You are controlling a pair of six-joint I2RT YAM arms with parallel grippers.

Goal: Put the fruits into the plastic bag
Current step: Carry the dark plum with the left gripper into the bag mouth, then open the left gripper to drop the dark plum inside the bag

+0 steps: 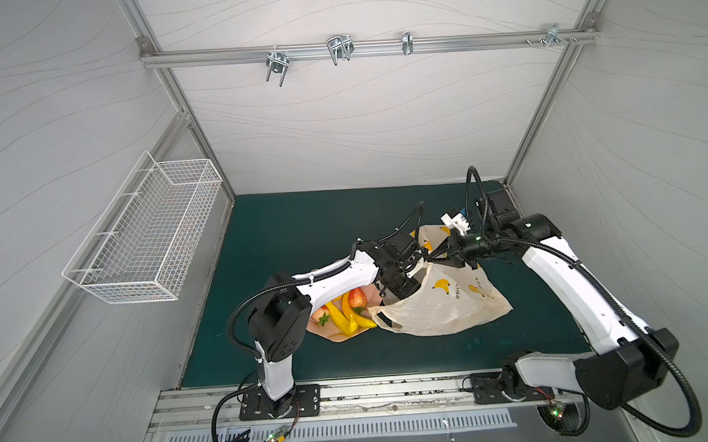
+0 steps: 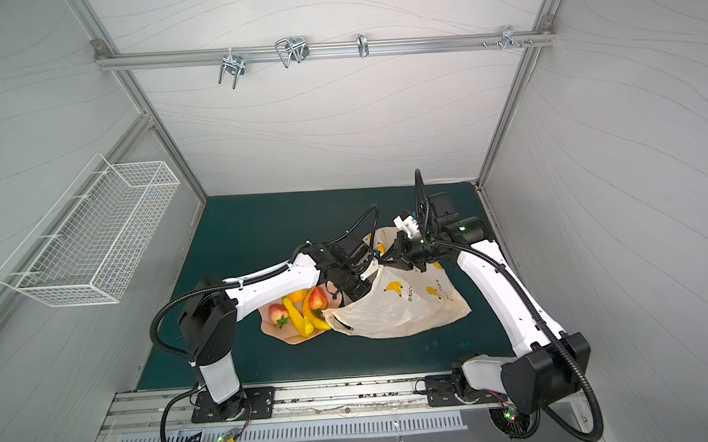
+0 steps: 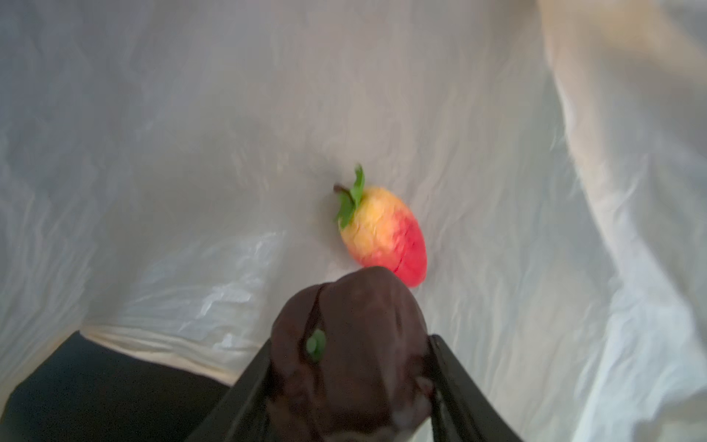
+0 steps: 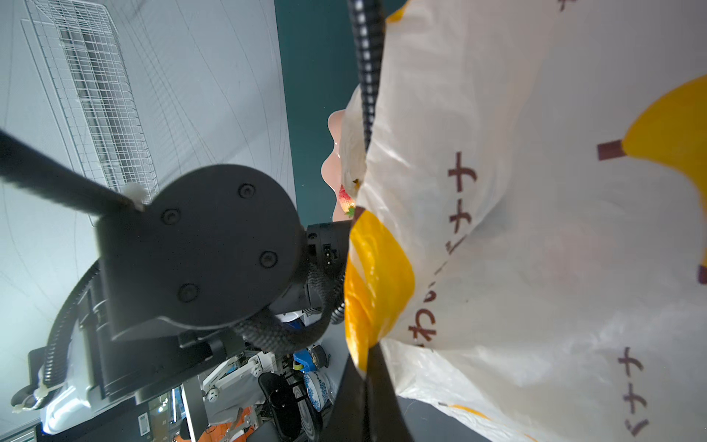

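left pincer [image 3: 350, 342] around brown fruit [image 3: 367, 306]

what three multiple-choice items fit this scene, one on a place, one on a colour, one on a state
1. Where is the strawberry that the left wrist view shows?
A on the plate
B inside the bag
C in the basket

2. What colour is the fruit in the left gripper?
A orange
B dark brown
C yellow

3. How is the right gripper?
A open over the plate
B open and empty
C shut on the bag's edge

Key: 1 B, crinkled plastic surrounds it on all sides. 2 B, the left wrist view shows it dark brown. 3 C, it pinches the plastic in the right wrist view.
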